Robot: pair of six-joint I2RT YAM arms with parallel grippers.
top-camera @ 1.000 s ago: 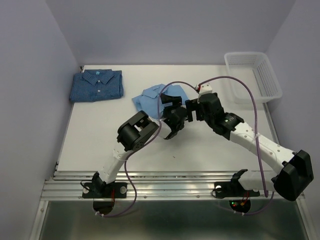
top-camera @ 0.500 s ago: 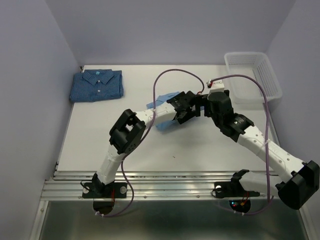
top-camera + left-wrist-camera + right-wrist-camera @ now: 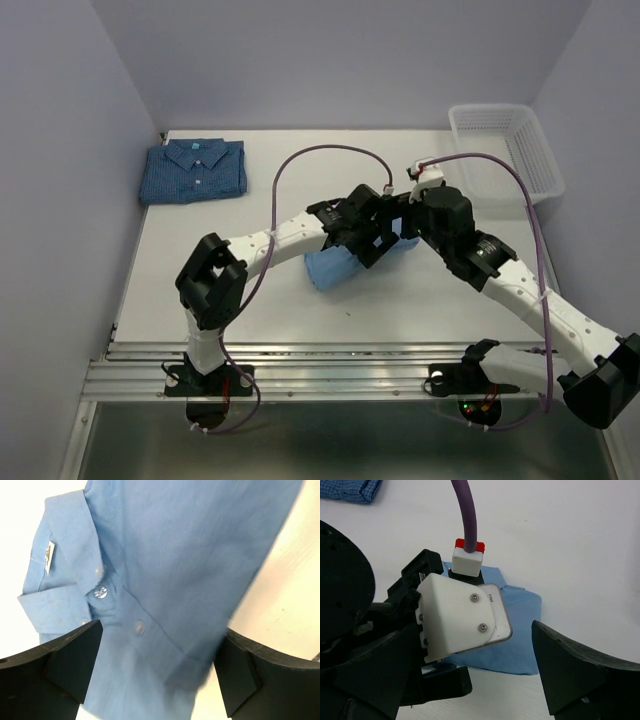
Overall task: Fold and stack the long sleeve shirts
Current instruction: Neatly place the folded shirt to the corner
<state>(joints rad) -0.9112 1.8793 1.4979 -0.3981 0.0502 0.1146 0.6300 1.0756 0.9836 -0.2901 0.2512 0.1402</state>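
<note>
Left end effector [image 3: 160, 655], seemingly above light-blue shirt [image 3: 190, 555]

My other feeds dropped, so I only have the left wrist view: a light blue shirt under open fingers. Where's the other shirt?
Observer: The checked shirt lies folded at the far left corner of the table, apart from the light blue shirt.
Operator: And the right arm?
Observer: The right gripper is open over the light blue shirt, with the left arm's wrist camera showing between its fingers.
Operator: Anything else on the table?
Observer: A white mesh basket stands at the far right corner.
</note>
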